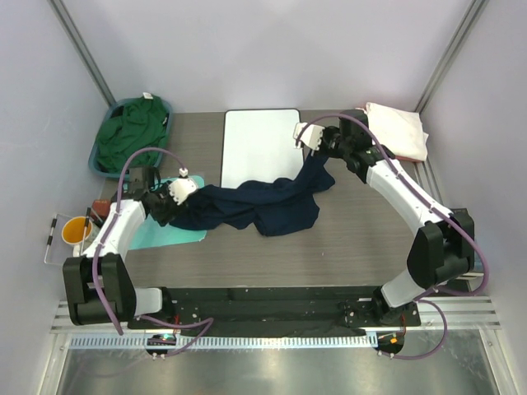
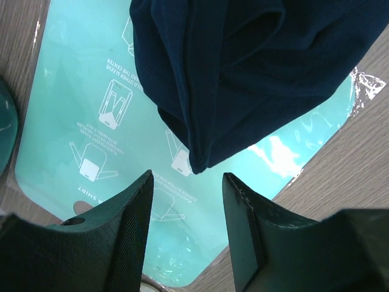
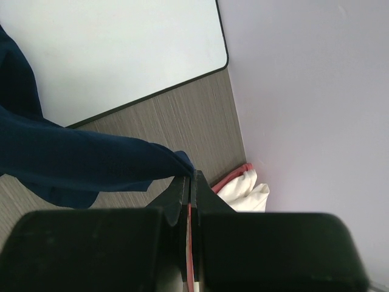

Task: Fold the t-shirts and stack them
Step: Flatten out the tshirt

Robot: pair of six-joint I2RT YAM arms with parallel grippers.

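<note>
The dark navy t-shirt (image 1: pixel 255 206) lies stretched in a crumpled band across the table, from the teal mat to the white board. My right gripper (image 1: pixel 321 152) is shut on its far right end and holds that end lifted; the right wrist view shows the pinch (image 3: pixel 190 176) on the navy cloth (image 3: pixel 79 164). My left gripper (image 1: pixel 167 212) is open over the mat, with the shirt's left end (image 2: pixel 243 67) just beyond its fingertips (image 2: pixel 141 182) and not between them. The dark green t-shirt (image 1: pixel 132 132) fills a basket. The cream-white t-shirt (image 1: pixel 399 127) lies on the salmon-pink one (image 3: pixel 228 179).
The white board (image 1: pixel 262 144) lies at the back middle, partly under the navy cloth. The teal mat (image 1: pixel 185 234) with printed folding diagrams lies front left. The teal basket (image 1: pixel 100 169) stands back left. An orange cup (image 1: pixel 76 230) stands at the left edge.
</note>
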